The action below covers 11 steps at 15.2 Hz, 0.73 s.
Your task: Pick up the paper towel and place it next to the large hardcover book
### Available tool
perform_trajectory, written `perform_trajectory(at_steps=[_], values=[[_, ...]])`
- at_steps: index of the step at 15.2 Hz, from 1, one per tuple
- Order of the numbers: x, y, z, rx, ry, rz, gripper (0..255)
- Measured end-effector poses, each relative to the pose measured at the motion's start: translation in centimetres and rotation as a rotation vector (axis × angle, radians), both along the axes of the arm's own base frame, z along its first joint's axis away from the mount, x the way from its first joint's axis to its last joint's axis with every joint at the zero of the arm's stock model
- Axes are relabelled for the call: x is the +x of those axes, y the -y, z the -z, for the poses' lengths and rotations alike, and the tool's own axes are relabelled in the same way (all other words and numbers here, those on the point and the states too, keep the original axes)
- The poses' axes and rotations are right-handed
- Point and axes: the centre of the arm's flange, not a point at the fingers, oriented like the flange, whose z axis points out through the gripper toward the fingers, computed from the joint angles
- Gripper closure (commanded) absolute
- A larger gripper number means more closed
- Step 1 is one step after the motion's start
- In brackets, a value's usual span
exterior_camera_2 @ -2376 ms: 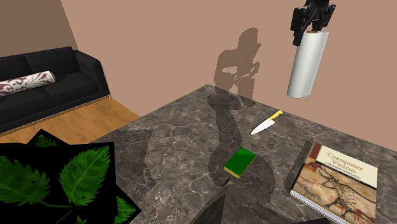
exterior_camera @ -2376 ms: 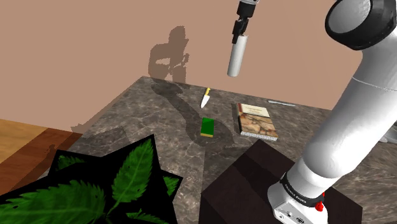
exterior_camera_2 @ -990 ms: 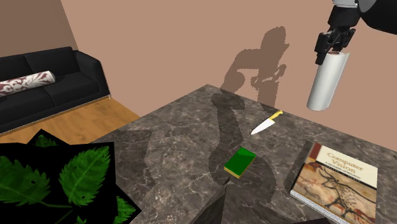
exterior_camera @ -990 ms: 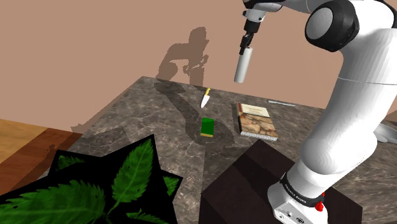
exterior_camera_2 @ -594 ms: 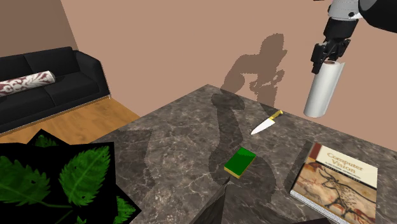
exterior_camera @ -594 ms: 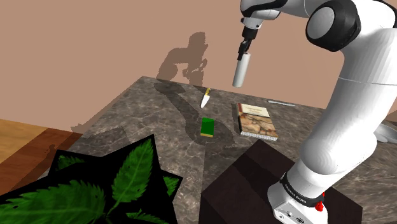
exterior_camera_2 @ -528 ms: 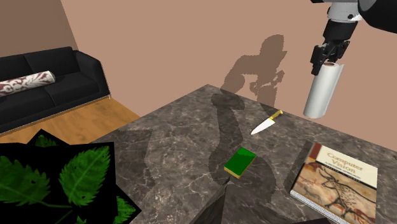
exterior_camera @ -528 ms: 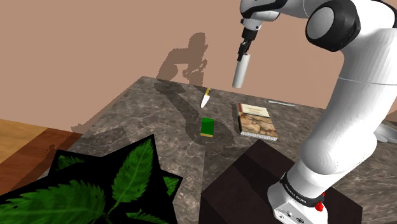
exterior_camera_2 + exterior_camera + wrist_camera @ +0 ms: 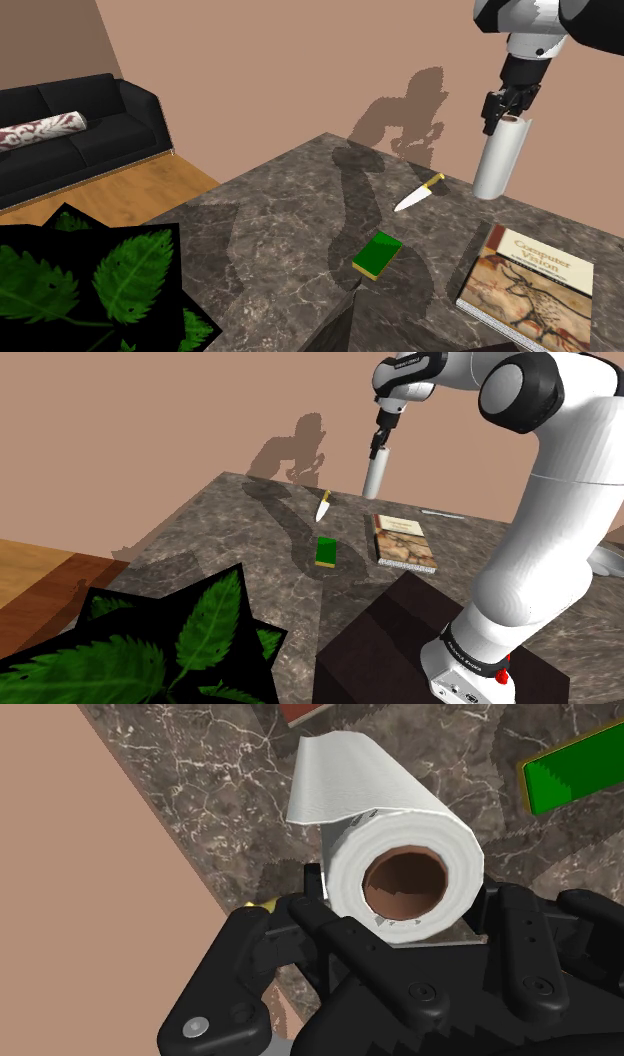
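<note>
Wrist view — paper towel roll (image 9: 385, 829) tight between the jaws — top end.

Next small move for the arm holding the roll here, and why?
Probably lower straight down: the gripper clasps the paper towel roll upright by its top, its base seemingly just above the tabletop, beyond the far edge of the large book.

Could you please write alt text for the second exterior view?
The end effector holds a paper towel upright at the far side of a marble table, behind a knife, a green block and a large book; a black sofa stands left.
</note>
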Motion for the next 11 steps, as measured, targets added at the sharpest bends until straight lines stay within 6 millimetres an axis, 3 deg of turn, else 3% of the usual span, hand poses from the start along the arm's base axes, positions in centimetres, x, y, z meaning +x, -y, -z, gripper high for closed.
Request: perform_trajectory(at_steps=[11], values=[[0.0, -0.1, 5.7, 0.0, 0.0, 0.0, 255]])
